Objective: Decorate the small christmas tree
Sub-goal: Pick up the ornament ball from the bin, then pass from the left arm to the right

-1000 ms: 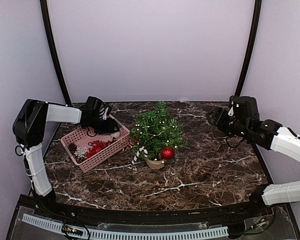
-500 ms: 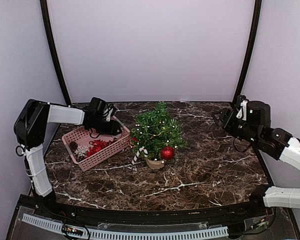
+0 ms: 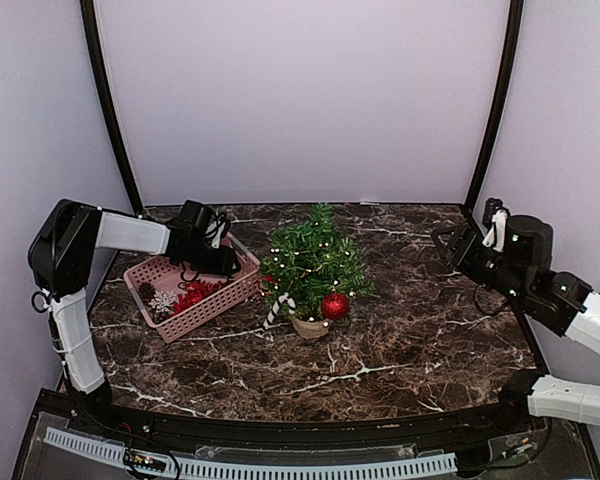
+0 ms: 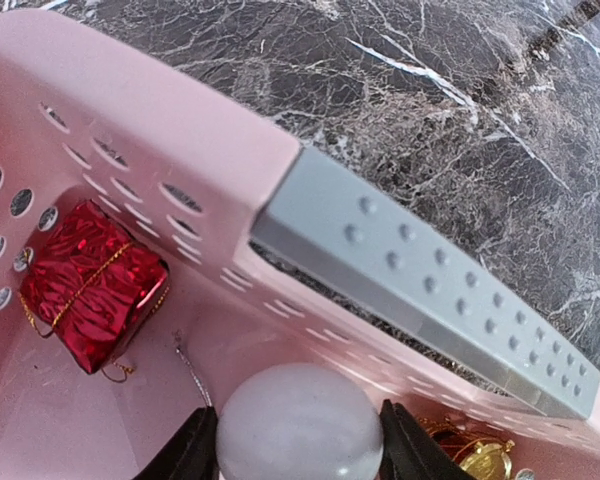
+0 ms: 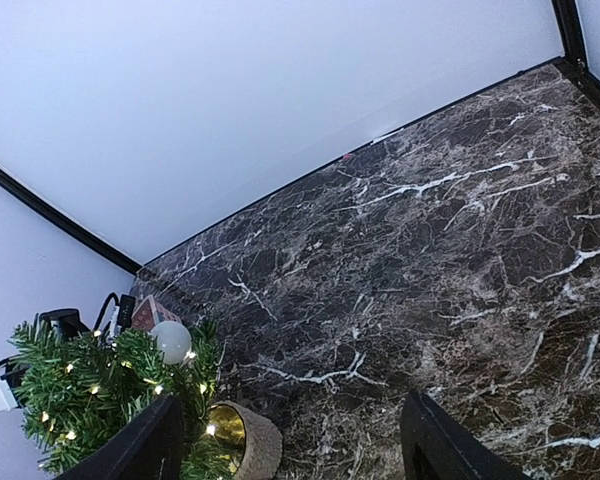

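Note:
The small christmas tree (image 3: 315, 262) stands mid-table in its tan pot (image 3: 308, 325), lit, with a red ball (image 3: 335, 305) and a candy cane (image 3: 278, 308) on it. The right wrist view shows the tree (image 5: 100, 390) with a white ball (image 5: 171, 340) among its branches. My left gripper (image 3: 215, 258) reaches into the far right corner of the pink basket (image 3: 170, 320). Its jaws are shut on a white ball ornament (image 4: 300, 425), touching it on both sides. My right gripper (image 3: 448, 243) hangs open and empty above the right side of the table, away from the tree.
In the basket lie a red gift box (image 4: 90, 285), a gold ornament (image 4: 485, 458), a white snowflake (image 3: 162, 303), red tinsel (image 3: 192, 295) and a pine cone (image 3: 145, 293). A grey studded strip (image 4: 430, 280) runs along the basket's outer wall. Dark marble table (image 3: 410, 340).
My right arm has drawn back to the right, away from the tree, still open. My left gripper stays in the basket's corner, barely shifted.

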Tool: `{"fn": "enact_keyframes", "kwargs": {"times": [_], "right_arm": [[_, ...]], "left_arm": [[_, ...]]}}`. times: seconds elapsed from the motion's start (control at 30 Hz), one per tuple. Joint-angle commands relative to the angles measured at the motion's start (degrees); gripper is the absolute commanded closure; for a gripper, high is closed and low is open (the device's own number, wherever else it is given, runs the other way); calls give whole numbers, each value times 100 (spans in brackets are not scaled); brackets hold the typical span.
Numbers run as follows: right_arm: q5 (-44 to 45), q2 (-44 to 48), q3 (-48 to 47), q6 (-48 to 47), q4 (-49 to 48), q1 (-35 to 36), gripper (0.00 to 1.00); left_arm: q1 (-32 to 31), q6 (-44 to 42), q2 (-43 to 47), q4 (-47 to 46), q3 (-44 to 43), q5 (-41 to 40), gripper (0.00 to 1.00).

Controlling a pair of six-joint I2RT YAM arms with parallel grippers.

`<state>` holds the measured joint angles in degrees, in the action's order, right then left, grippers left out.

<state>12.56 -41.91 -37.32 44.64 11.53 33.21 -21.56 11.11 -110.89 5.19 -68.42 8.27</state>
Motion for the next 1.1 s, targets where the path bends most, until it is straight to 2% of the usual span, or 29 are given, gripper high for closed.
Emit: {"fn": "enact_keyframes", "kwargs": {"times": [0.0,0.17,0.27,0.4,0.5,0.63,0.77,0.9,1.07], "right_arm": [[107,250,145,46,-289,-34,25],[3,368,95,-9,-262,-28,25],[-131,303,-130,-262,-225,-32,25],[-447,-64,-730,-597,-24,-30,25],[-1059,-398,-1350,-868,92,-26,28],[-2329,-760,-1816,-1270,-243,39,30],[-3106,-1040,-2056,-1582,-743,404,30],[-3205,-1466,-2481,-2062,-886,994,30],[-2630,-2126,-3162,-2880,-712,2028,30]], "left_arm": [[-32,53,250,-163,233,-227,48],[-32,244,791,-310,502,-470,51],[-30,320,1471,-348,830,-666,51],[-32,504,2442,-264,1274,-663,51],[-32,672,3248,160,1440,-499,52],[-32,863,4116,771,1444,500,52],[-72,992,4725,1489,1223,1560,53],[-184,1082,5116,2020,925,2546,55],[-442,1298,5294,2362,558,3465,56]]}}
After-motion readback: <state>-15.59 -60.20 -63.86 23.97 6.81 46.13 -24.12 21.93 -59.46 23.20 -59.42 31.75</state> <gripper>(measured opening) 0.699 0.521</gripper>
